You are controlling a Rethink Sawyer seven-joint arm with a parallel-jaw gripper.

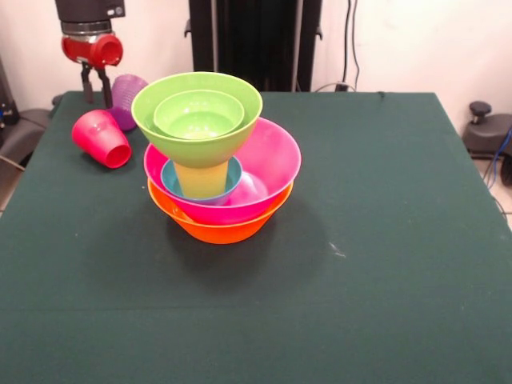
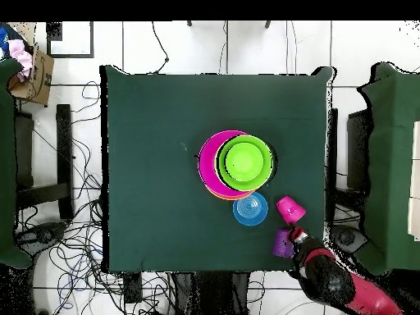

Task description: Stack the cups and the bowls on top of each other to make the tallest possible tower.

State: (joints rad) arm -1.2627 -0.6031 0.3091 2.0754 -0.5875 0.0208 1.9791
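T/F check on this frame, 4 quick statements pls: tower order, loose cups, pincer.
1. The translucent red plastic cup lies on its side on the green table. True.
2. The large orange plastic bowl tops the tower. False: it is at the bottom, with the large pink plastic bowl nested in it.
3. The small green plastic bowl sits inside the medium green plastic bowl. True.
4. The pincer grips the translucent yellow plastic cup. False: that cup stands in the tower under the medium green bowl; the pincer is open, over by the translucent purple plastic cup.
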